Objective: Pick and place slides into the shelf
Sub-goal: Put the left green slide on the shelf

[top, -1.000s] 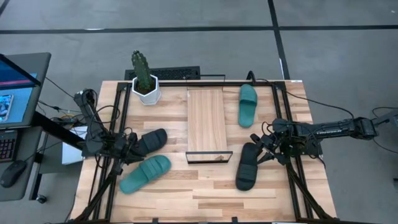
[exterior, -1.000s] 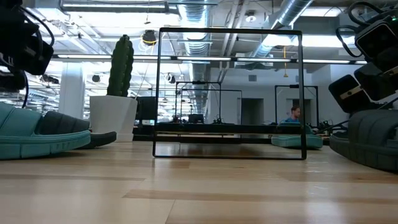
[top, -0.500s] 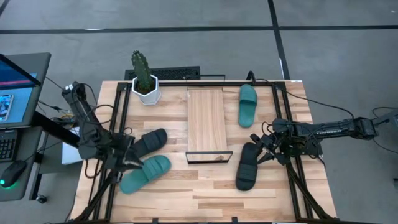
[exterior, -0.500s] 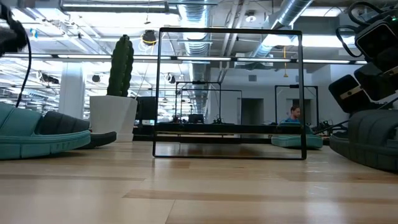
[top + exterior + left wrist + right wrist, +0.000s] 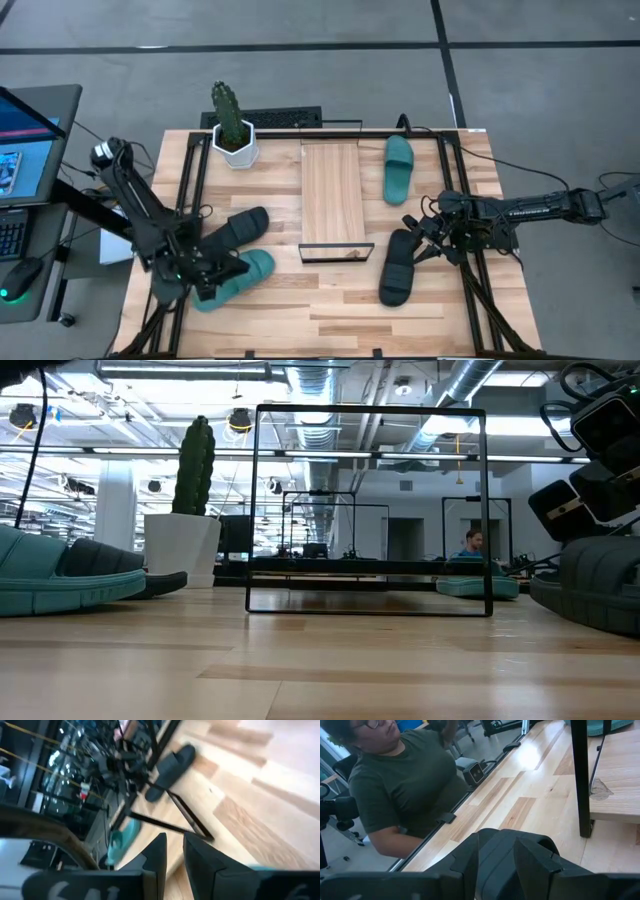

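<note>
Near the left edge of the worktop (image 5: 330, 310), hovering with the left gripper (image 5: 222, 272) over a teal slide (image 5: 256, 264), fingers a little apart and gripping nothing. By the right edge, hovering with the right gripper (image 5: 415, 245) by a black slide (image 5: 395, 282). Seeing the shelf (image 5: 332, 195) at the middle of the back edge, another teal slide (image 5: 398, 168) just beside it, another black slide (image 5: 245, 222) beside the left gripper.

Table (image 5: 330, 310) — slides (image 5: 397, 169), shelf (image 5: 331, 195) (cactus (image 5: 232, 124))
</note>
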Available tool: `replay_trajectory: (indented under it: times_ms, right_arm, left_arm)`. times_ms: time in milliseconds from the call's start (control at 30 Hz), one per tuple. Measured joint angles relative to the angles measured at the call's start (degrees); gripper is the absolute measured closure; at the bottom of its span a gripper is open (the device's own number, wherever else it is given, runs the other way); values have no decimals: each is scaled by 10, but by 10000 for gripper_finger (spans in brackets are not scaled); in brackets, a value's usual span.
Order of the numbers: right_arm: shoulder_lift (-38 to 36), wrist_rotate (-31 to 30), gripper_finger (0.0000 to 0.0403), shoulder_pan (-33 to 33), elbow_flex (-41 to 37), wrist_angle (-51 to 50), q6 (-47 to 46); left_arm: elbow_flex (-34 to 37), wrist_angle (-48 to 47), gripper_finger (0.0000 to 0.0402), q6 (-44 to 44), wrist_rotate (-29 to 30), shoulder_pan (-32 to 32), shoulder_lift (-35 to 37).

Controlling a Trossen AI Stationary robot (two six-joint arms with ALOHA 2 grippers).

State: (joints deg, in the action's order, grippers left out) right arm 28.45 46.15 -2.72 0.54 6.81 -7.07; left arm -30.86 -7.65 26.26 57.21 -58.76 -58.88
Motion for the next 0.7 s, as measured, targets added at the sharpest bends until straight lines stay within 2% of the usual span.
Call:
replay_trajectory:
  times_ms: [133,267,467,567,700]
  right_arm:
    - [0,0,289,0,0,0,0]
    - [0,0,289,0,0,0,0]
    - [0,0,289,0,0,0,0]
    - [0,0,289,0,0,0,0]
    - [0,0,289,0,0,0,0]
  left_arm:
    - [-26,-59,346,-63,7,0,-45]
    - [-67,-176,346,-171,-13,-2,-80]
    - [-117,-340,346,-377,-98,-5,-118]
    - [-127,-369,346,-445,-142,-5,-132]
    - [-130,-371,346,-483,-190,-5,-146]
